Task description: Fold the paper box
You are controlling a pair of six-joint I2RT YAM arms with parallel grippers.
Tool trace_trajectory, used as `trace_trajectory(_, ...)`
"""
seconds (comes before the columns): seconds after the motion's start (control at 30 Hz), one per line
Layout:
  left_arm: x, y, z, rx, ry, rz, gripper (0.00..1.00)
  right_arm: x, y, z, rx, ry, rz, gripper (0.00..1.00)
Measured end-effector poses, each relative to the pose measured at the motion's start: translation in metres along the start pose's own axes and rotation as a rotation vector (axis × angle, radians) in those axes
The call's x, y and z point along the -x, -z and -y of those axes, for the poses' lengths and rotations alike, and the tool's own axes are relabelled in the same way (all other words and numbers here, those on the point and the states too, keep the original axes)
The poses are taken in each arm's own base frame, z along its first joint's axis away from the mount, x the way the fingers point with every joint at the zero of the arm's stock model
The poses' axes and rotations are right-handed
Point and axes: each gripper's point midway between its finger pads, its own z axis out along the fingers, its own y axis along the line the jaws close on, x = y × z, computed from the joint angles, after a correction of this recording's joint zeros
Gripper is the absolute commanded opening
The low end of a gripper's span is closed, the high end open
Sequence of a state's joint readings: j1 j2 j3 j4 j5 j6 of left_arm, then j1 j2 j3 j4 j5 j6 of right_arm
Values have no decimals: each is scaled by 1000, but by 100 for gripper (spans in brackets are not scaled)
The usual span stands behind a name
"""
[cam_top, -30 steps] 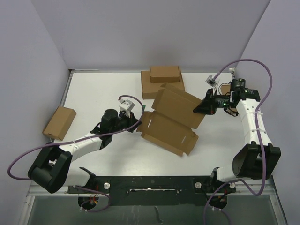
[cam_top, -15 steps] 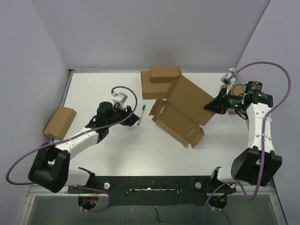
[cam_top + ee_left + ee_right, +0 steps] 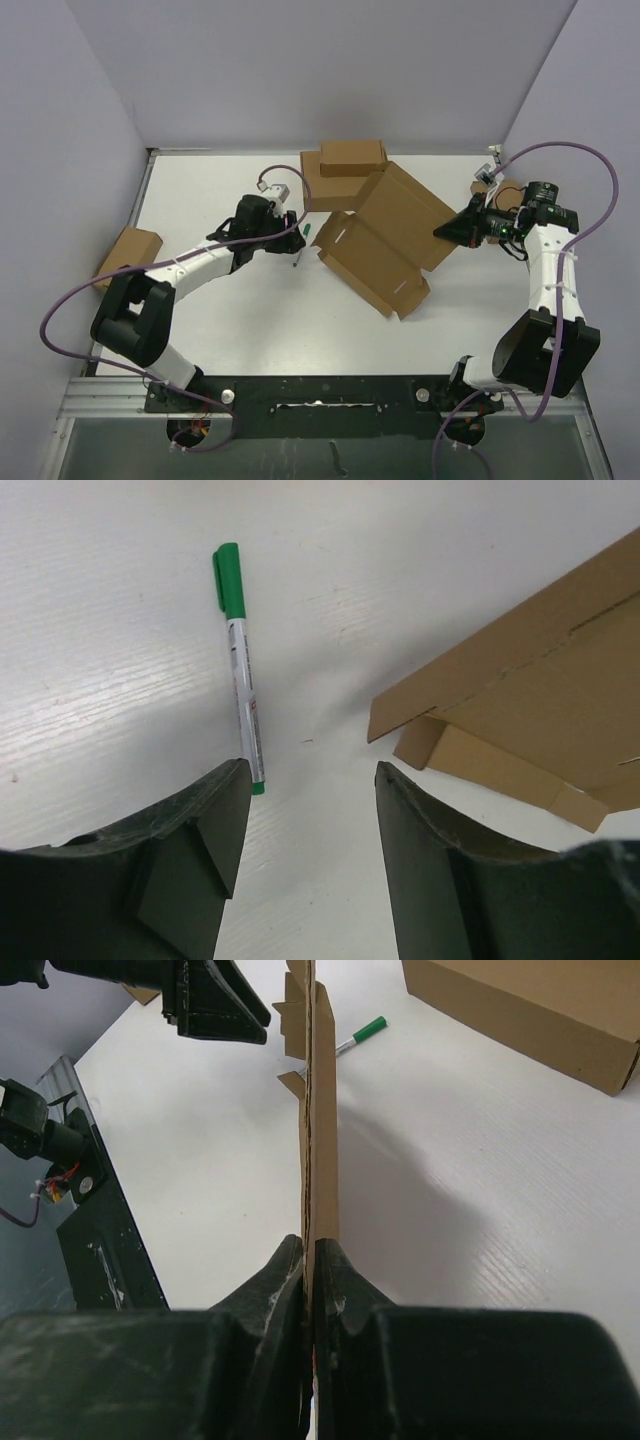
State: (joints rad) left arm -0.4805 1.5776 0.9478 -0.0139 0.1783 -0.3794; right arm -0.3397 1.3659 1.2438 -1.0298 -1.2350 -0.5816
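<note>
The paper box (image 3: 385, 240) is a brown die-cut mailer, partly unfolded, lying tilted across the middle of the table with its flaps and tabs at the lower right. My right gripper (image 3: 452, 228) is shut on its right edge; in the right wrist view the cardboard (image 3: 320, 1110) stands edge-on between the closed fingertips (image 3: 311, 1252). My left gripper (image 3: 290, 232) is open and empty, just left of the box's left corner (image 3: 480, 720), which hangs a little above the table.
A green pen (image 3: 302, 245) lies on the table under the left gripper, also in the left wrist view (image 3: 238, 660). Two stacked brown boxes (image 3: 345, 165) sit at the back. A small brown box (image 3: 125, 252) lies at the left edge. A brown box sits by the right arm.
My right gripper pulled the paper box to the right, then held. My left arm let go of the box's left side and moved back and right, uncovering the green pen.
</note>
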Motion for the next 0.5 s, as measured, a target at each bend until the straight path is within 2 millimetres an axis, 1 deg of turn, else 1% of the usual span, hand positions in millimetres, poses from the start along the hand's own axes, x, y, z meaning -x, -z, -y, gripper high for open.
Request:
trace_trajectory(0.1, -3, -3, 4, -28, 14, 25, 48, -1, -1, 1, -1, -4, 1, 0)
trace_trajectory(0.13, -9, -4, 3, -44, 18, 38, 48, -1, -1, 1, 0, -7, 1, 0)
trace_trajectory(0.2, -23, -2, 1, -68, 22, 51, 47, -2, -1, 1, 10, 2, 3, 0)
trace_trajectory(0.23, -34, 2, -2, -78, 22, 54, 47, -3, -2, -1, 20, 4, 3, 0)
trace_trajectory(0.3, -56, 16, -6, -94, 22, 53, 47, -6, -5, -5, 47, 4, -7, 0)
trace_trajectory(0.33, -61, 23, -6, -101, 20, 56, 47, -8, -8, -7, 64, 7, -17, 0)
trace_trajectory(0.37, -63, 30, -6, -107, 15, 70, 46, -9, -11, -10, 85, 17, -29, 0)
trace_trajectory(0.43, -54, 45, -3, -121, 1, 123, 41, -9, -17, -19, 128, 52, -51, 0)
trace_trajectory(0.5, -34, 65, 4, -139, -17, 208, 37, -7, -21, -28, 161, 97, -68, 0)
